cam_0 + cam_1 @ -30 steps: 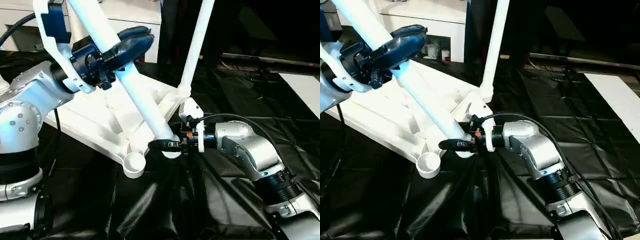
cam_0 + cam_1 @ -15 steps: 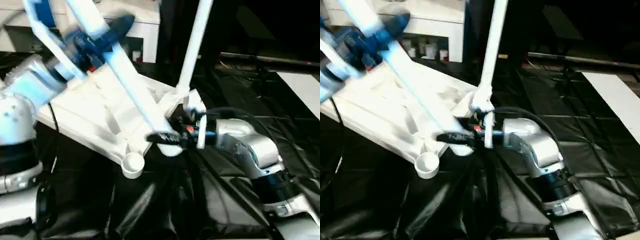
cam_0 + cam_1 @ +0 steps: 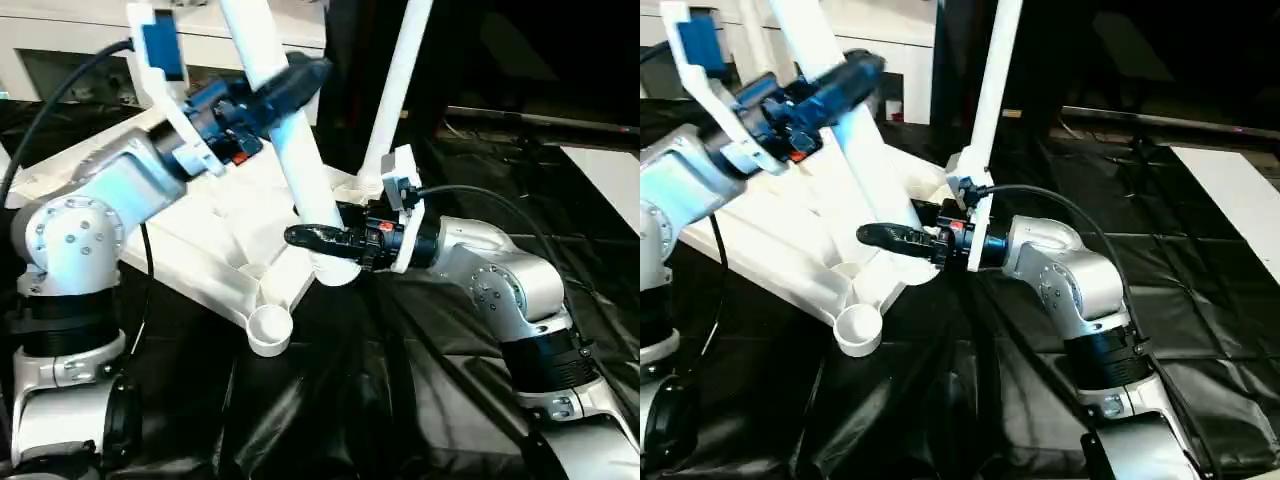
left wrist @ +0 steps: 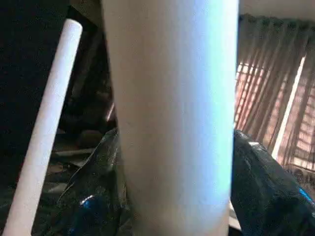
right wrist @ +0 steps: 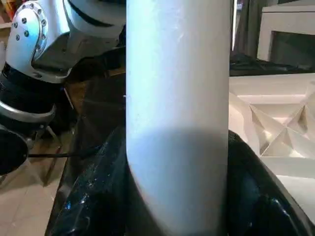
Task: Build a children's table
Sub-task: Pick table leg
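Note:
The children's table top [image 3: 215, 240] lies upside down on the black sheet, its ribbed underside facing up. One white leg [image 3: 395, 90] stands upright in the far corner socket. Both grippers hold a second leg [image 3: 300, 170], which leans steeply over the top. My left gripper [image 3: 305, 78] is shut on its upper part, the tube [image 4: 172, 123] sitting between the dark fingers. My right gripper [image 3: 315, 243] is shut on its lower end [image 5: 177, 98], just above the top's near right edge. The near corner socket [image 3: 268, 328] is empty.
The black sheet [image 3: 420, 400] covers the big work table around the top. A white cabinet [image 3: 80, 50] stands at the back left. A pale surface [image 3: 610, 170] shows at the far right. A black cable [image 3: 500, 205] loops over my right forearm.
The held leg has swung from a strong lean to a slighter one. My left gripper has carried its upper part to the right, and my right gripper has lifted the lower end up and left.

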Robot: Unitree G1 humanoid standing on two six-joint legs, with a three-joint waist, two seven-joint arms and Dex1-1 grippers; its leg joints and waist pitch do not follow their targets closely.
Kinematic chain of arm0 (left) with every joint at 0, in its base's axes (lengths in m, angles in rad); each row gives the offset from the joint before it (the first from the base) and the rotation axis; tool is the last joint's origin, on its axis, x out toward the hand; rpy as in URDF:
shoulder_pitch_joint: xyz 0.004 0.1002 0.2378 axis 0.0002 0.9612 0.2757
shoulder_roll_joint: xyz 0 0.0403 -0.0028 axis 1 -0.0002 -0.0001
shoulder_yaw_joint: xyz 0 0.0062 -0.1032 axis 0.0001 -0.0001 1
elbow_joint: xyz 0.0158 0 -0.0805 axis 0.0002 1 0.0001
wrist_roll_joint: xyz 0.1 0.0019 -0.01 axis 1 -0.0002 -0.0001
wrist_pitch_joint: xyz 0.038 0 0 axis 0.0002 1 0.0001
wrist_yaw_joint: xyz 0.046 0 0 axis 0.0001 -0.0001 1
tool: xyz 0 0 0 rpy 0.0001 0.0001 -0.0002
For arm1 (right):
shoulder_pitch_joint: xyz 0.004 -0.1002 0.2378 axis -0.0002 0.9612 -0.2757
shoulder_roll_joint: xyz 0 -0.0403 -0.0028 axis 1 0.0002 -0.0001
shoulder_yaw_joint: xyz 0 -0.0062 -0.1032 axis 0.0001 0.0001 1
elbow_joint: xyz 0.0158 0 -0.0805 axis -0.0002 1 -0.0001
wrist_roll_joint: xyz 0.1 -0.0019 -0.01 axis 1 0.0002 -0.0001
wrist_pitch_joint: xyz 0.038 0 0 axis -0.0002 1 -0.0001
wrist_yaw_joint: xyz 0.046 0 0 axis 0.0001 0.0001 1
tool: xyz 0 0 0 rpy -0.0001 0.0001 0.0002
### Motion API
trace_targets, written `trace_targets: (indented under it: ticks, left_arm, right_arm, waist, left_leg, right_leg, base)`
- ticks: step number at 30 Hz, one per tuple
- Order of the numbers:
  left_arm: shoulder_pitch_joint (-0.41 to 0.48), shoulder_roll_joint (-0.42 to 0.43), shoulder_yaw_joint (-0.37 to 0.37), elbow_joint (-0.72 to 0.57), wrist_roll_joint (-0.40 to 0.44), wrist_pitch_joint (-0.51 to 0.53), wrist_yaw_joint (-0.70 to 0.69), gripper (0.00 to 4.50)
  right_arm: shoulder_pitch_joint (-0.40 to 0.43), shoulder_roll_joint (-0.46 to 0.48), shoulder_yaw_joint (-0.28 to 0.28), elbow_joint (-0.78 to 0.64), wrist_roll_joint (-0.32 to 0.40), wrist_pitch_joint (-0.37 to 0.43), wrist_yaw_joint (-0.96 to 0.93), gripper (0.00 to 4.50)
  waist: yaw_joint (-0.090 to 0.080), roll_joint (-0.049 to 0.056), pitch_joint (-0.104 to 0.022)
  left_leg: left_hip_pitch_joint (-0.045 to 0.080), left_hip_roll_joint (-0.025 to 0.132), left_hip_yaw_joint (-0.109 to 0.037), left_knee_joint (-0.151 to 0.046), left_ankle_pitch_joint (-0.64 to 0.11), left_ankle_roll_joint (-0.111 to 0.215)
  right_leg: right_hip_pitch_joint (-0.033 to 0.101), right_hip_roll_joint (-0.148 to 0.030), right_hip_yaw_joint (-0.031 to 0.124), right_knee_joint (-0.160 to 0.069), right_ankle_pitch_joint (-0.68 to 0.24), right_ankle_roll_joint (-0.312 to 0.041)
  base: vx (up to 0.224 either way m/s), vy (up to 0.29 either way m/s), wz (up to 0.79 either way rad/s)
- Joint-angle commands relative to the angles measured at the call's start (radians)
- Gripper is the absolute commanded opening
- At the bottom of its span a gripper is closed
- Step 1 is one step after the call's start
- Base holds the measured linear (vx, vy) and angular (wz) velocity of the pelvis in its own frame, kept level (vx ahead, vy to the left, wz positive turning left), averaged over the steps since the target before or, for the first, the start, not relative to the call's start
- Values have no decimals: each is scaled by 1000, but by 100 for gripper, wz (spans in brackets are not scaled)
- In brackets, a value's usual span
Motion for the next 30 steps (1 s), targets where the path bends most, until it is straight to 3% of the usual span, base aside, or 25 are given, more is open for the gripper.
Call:
trace_targets:
  ticks: [1,9,21,22,24,26,30]
  left_arm:
    - [3,0,-17,-24,-3,16,4,263]
    - [8,-21,-10,-26,-18,28,28,192]
    - [53,30,-87,-48,87,-35,-70,183]
    - [56,42,-98,-51,95,-40,-93,183]
    - [60,71,-122,-55,114,-56,-153,183]
    - [60,96,-141,-53,131,-74,-207,183]
    - [40,138,-170,-31,148,-87,-280,183]
  right_arm:
    - [-19,-1,-22,-32,17,0,-2,192]
    - [-19,-1,-23,-40,19,6,-11,192]
    - [-16,11,4,-32,-9,-2,-39,192]
    - [-17,13,7,-28,-11,2,-42,227]
    - [-21,16,10,-20,-10,10,-44,227]
    - [-26,16,11,-14,-11,12,-41,270]
    - [-44,1,21,5,-25,35,-30,278]
  waist:
    - [2,25,-70]
    - [3,25,-71]
    - [2,28,-70]
    - [1,27,-69]
    - [1,28,-69]
    - [-1,30,-68]
    - [-1,36,-68]
  left_leg:
    - [10,54,-22,-83,-142,-49]
    - [8,52,-22,-82,-143,-48]
    - [11,54,-23,-85,-146,-51]
    - [11,53,-23,-87,-152,-52]
    - [12,55,-25,-88,-154,-54]
    - [13,55,-24,-89,-157,-58]
    - [15,54,-23,-90,-175,-66]
  right_leg:
    - [60,-89,60,-79,-220,-146]
    - [61,-88,60,-80,-218,-142]
    - [57,-89,60,-82,-225,-134]
    - [57,-88,60,-82,-231,-133]
    - [57,-90,61,-82,-237,-131]
    - [55,-89,61,-80,-227,-135]
    - [55,-88,62,-79,-237,-136]
  base:
    - [0,0,0]
    - [0,0,0]
    - [0,0,0]
    - [0,0,0]
    - [0,0,0]
    - [0,0,0]
    - [0,0,0]
